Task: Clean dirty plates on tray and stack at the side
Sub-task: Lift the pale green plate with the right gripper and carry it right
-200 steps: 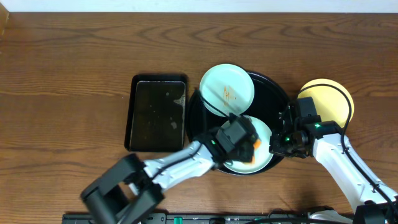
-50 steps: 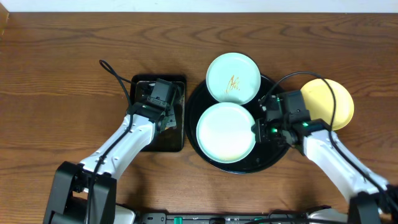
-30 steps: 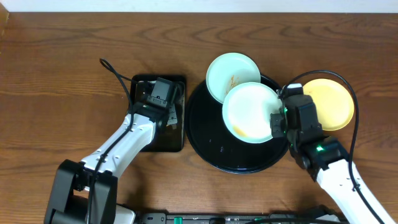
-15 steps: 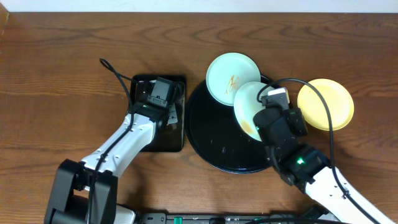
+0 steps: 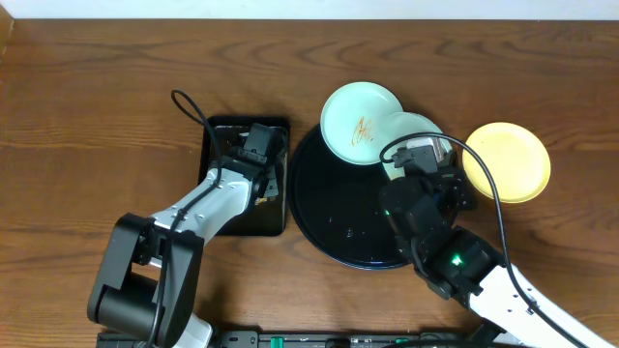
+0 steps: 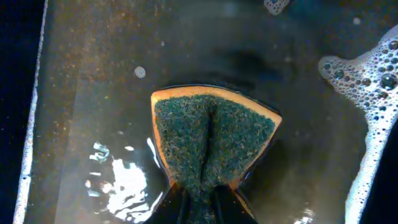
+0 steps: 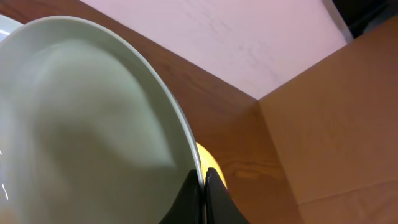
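While my right gripper pinches the rim of a tilted mint plate above the round black tray, near its right edge, my left gripper clamps a sponge in the soapy rectangular tray; a smeared plate overlaps the round tray's far rim, a yellow plate lies beside it on the right

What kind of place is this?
Probably a lab tabletop staged for dishwashing: wooden table, sponge in a rectangular tray of soapy water, smeared mint plate at a round black tray.
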Robot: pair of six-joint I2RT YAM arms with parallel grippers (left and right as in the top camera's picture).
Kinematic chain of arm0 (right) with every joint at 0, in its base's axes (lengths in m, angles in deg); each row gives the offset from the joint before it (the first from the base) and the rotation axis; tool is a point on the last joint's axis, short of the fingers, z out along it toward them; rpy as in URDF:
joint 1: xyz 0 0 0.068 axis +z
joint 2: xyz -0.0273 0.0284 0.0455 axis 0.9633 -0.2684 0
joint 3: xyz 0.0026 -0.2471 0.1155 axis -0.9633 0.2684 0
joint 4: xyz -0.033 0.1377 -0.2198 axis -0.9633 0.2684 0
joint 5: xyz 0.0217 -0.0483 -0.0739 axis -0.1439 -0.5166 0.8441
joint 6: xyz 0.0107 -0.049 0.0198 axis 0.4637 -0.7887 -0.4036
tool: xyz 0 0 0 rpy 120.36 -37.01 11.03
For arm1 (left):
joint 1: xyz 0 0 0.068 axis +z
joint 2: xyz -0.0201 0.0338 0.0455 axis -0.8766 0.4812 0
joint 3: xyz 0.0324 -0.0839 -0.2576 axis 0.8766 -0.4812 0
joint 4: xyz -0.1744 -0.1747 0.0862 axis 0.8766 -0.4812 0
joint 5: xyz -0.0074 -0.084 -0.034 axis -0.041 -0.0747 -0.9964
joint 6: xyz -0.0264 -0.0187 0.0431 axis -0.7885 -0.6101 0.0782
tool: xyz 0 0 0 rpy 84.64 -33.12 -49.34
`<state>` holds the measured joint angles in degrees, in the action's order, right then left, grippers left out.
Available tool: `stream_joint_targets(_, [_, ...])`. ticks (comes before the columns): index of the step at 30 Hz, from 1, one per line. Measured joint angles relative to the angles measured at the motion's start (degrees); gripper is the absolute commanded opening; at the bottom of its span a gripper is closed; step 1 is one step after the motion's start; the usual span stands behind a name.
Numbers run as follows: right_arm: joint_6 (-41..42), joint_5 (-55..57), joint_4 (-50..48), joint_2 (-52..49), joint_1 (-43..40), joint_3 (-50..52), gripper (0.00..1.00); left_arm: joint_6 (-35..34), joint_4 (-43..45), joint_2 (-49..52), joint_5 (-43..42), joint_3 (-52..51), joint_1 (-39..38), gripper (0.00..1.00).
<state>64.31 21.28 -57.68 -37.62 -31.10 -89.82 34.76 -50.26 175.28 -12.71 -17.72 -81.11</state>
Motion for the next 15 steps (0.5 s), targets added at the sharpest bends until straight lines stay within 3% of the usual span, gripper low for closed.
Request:
stream_joint_targets(7, [-0.5,0.9,0.0,0.0,0.0,0.0,0.01,0.0,0.0,0.0,0.0,0.0,0.0,0.08])
stream_joint_targets(15, [9.8,-2.4,4.4,0.0,-4.4,0.0,0.01,1.1,0.0,0.0,0.0,0.0,0.0,0.08])
